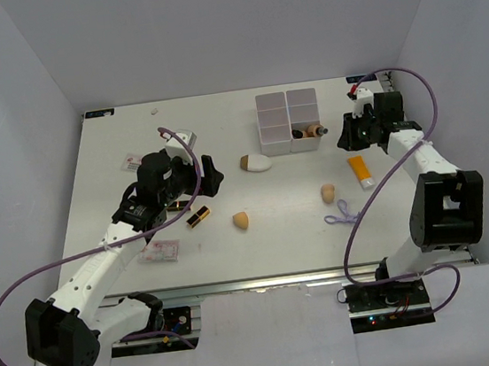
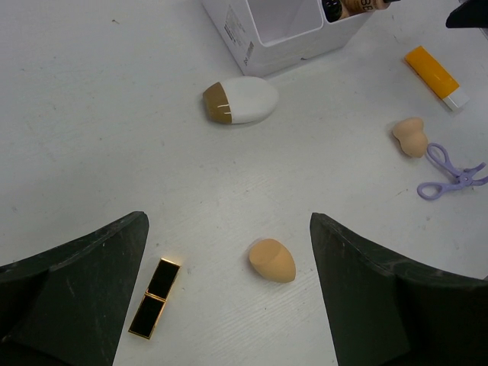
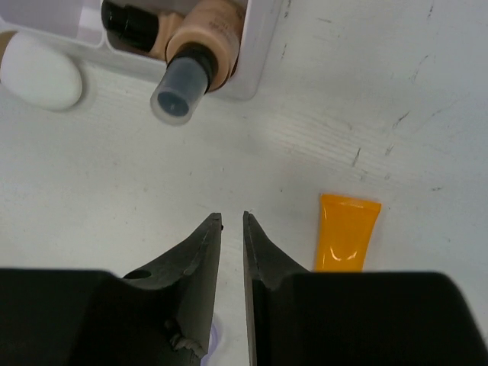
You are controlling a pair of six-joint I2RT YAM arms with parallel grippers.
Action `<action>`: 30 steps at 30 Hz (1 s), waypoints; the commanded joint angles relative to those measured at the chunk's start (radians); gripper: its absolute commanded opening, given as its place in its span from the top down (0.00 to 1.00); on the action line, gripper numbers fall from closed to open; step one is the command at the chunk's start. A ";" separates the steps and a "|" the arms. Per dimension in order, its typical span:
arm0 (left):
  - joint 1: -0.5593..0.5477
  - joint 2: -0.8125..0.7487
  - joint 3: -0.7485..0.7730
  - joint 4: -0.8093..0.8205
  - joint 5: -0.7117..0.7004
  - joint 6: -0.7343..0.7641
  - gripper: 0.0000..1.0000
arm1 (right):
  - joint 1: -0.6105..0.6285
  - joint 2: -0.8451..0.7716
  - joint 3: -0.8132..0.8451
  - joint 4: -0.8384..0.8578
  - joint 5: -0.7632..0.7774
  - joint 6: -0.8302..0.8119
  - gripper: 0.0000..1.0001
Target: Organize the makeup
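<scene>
Left claw (image 2: 227, 217) gapes empty over a loose tan sponge (image 2: 271, 260) and lipstick (image 2: 155, 297) on the tabletop (image 2: 91, 114), seemingly poised to grab one; right claw (image 3: 231, 217), nearly closed and empty, hangs near the organizer box (image 3: 263, 38).

We are looking at a white table (image 1: 260, 235) that is sitting inside pale walls (image 1: 234, 23). A white plastic box (image 1: 275, 126), divided into compartments, is standing toward the far side, a little right of the middle. A pinkish flat packet (image 1: 161, 252) is lying near the front edge on the left, and a second small packet (image 1: 131, 164) is lying further back, partly hidden. A black label (image 1: 98, 113) is sitting at the far left corner. A metal rail (image 1: 257, 281) is running along the near edge.
</scene>
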 commanded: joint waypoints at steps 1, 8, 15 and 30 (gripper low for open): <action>0.002 0.000 -0.006 -0.001 -0.015 0.015 0.02 | 0.001 0.112 0.132 0.082 -0.018 0.112 0.77; 0.001 0.010 -0.004 -0.005 -0.021 0.018 0.02 | 0.006 0.248 0.262 0.023 -0.077 0.172 0.80; 0.003 0.013 -0.003 -0.005 -0.017 0.018 0.02 | 0.014 0.265 0.300 -0.042 -0.106 0.169 0.80; 0.003 0.023 -0.003 -0.006 -0.020 0.018 0.02 | 0.034 0.288 0.355 -0.080 -0.208 0.249 0.81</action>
